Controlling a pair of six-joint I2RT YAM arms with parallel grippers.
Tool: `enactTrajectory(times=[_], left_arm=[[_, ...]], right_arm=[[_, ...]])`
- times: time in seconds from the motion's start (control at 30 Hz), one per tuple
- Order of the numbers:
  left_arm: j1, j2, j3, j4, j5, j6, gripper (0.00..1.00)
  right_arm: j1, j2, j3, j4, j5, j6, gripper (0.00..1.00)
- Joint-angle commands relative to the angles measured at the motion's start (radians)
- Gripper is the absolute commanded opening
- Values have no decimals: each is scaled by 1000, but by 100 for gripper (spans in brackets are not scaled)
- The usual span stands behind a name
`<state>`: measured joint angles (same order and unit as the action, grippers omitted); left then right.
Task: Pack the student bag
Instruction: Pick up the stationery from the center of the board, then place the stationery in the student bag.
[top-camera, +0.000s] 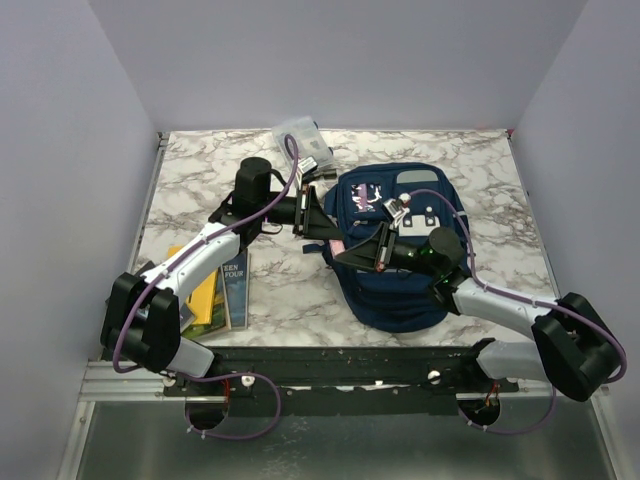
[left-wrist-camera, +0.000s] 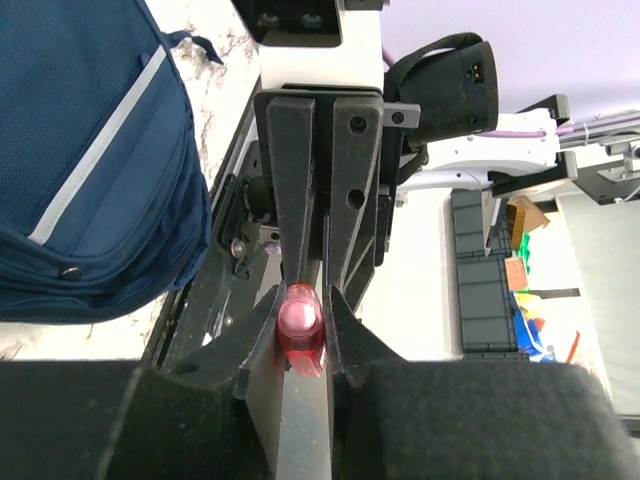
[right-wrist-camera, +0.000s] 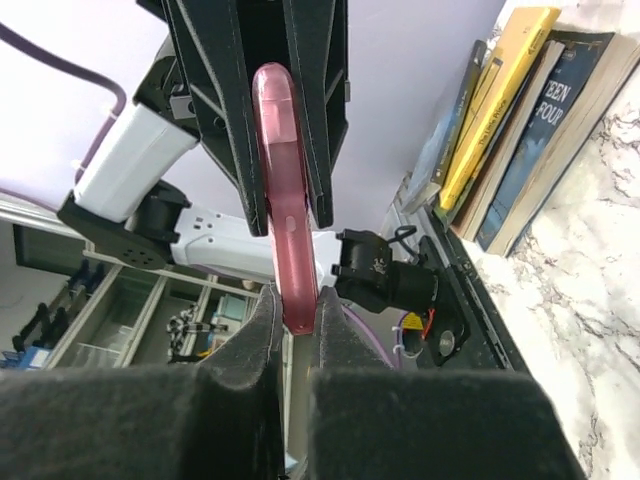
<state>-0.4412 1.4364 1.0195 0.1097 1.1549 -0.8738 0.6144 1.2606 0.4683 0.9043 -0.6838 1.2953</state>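
While the left gripper (left-wrist-camera: 303, 300) and right gripper (right-wrist-camera: 292, 320) both clamp 1 pink translucent bar (right-wrist-camera: 280, 180), the student bag (top-camera: 395, 300) lies just right.

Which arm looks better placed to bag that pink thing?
Probably right: the right gripper, shut on the pink item, hangs over the student bag; the left gripper, also holding it, sits beside the bag.

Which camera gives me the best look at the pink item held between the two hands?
Right wrist: the pink item shows along its length, pinched by the left hand above and the right hand below. Left wrist shows only its rounded end; top external, just a pink sliver between the hands.
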Motion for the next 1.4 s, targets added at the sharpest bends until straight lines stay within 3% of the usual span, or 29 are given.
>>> enactTrajectory(times=[0.0,0.13,0.33,0.43,0.57,0.8,1.03,1.37], left_arm=[[-10,-12,7,35,17,6,32],[20,-27,-11,5,-38,14,68],[85,-54,79,-364,-249,221,82],[85,-63,122,-469,-344,286,85],[84,-56,124,-474,-342,282,85],[84,-24,130,-480,-312,271,86],[84,-32,133,-480,-310,278,86],[84,-23,139,-480,-292,276,87]], right_arm=[[-18,-26,0,-49,-5,-46,0],[-61,-70,-26,-163,16,-80,0],[-205,-113,-71,-365,18,-181,0],[-282,-65,-49,-495,32,-275,0],[-351,47,30,-658,65,-398,0],[-370,205,167,-758,121,-451,0],[-369,341,205,-660,34,-388,1],[-370,423,241,-450,133,-365,1]])
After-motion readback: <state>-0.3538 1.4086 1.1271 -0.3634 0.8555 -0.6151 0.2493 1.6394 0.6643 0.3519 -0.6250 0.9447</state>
